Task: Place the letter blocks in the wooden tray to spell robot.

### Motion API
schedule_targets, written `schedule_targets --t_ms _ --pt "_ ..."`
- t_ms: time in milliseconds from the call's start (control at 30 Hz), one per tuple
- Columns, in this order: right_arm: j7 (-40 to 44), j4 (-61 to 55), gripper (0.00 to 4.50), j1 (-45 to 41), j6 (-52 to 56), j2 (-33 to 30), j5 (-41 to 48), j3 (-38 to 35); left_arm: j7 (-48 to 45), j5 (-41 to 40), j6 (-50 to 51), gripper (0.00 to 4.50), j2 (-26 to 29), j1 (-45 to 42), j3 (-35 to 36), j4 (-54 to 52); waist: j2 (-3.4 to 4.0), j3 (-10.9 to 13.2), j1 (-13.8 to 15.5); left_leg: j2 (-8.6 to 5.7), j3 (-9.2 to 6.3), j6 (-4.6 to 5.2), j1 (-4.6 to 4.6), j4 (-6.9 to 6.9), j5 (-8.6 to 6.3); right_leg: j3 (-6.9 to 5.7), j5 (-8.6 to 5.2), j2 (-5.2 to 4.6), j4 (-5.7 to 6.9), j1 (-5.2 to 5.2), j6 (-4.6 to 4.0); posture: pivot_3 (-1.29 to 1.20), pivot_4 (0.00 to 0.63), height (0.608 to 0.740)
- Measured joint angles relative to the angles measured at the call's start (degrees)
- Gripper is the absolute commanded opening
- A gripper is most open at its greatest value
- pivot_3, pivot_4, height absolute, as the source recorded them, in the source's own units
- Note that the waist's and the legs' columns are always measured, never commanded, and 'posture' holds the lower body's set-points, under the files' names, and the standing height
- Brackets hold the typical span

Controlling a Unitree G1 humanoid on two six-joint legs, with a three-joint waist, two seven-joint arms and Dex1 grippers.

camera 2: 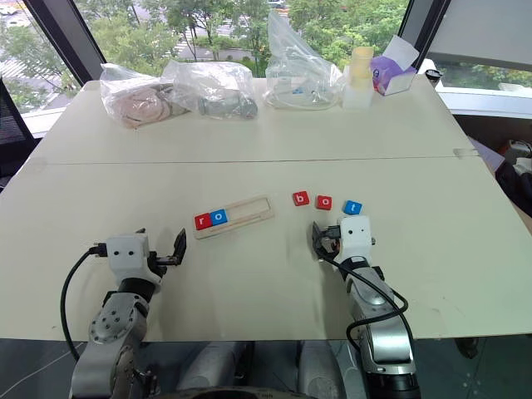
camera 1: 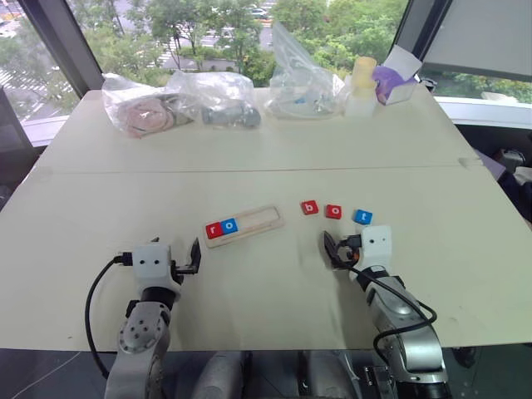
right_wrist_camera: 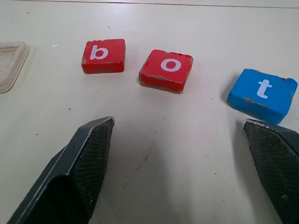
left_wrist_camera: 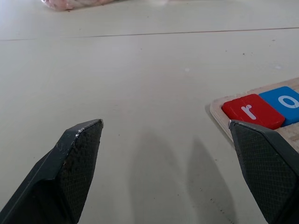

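Spelling half done: r (camera 1: 214, 229) and o (camera 1: 230, 225) seated at wooden tray (camera 1: 264, 219) left end. b (right_wrist_camera: 103, 56), second o (right_wrist_camera: 166, 70), t (right_wrist_camera: 262, 95) loose on bench (camera 1: 274, 158) just right of tray. Right claw (right_wrist_camera: 180, 172) released, empty, near them; left claw (left_wrist_camera: 168, 172) released, empty, beside tray. Next likely: right claw closes on b, seats it third.

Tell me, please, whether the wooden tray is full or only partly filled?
Partly filled: the wooden tray holds the red r and blue o at one end; the remaining slot is bare.

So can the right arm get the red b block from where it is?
Probably yes. The right gripper is open and empty, and the b block lies just ahead on bare table. Only the red o sits close beside it, with a gap between them.
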Motion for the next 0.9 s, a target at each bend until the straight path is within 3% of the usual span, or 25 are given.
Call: schedule_targets --t_ms 900 --pt "1.0 0.6 4.48 -0.8 -0.1 -1.5 -0.4 -0.2 -0.2 0.0 -0.7 4.50 -0.3 -0.5 -0.2 0.2 0.00 0.0 0.0 0.00 0.00 -0.01 0.00 0.00 0.00 0.00 0.00 0.01 0.00 0.00 0.00 0.00 0.150 0.740"
